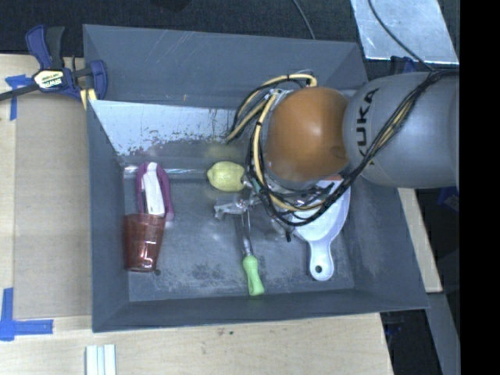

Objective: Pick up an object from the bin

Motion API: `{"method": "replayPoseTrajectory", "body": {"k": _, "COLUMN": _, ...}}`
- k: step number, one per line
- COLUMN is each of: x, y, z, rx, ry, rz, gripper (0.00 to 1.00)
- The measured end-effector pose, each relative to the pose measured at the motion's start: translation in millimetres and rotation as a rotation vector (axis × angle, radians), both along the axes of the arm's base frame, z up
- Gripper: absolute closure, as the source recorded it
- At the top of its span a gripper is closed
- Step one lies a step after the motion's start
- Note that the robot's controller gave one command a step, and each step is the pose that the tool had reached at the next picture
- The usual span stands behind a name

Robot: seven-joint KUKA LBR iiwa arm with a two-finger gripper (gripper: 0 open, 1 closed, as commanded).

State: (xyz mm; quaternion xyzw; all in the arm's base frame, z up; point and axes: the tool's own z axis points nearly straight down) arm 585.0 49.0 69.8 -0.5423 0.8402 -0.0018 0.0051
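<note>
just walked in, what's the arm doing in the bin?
The arm reaches into the bin from the right, gripper down near the middle between a yellow lemon-like thing and a green-handled tool. No grasp is evident yet. A white paddle lies under the arm; a dark red cup and a pink-and-white thing lie left.

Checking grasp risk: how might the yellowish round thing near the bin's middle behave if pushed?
The yellowish round thing looks rounded, so it would probably roll if pushed. Its smooth-looking skin may slip from a pinch.
</note>
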Motion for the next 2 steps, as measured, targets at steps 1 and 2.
{"method": "replayPoseTrajectory", "body": {"k": 1, "x": 9.3, "y": 6.7, "z": 1.9, "rx": 0.003, "ry": -0.008, "rz": 0.007, "gripper": 1.00}}
{"method": "replayPoseTrajectory", "body": {"k": 2, "x": 9.3, "y": 6.7, "z": 1.9, "rx": 0.003, "ry": -0.008, "rz": 0.007, "gripper": 1.00}}
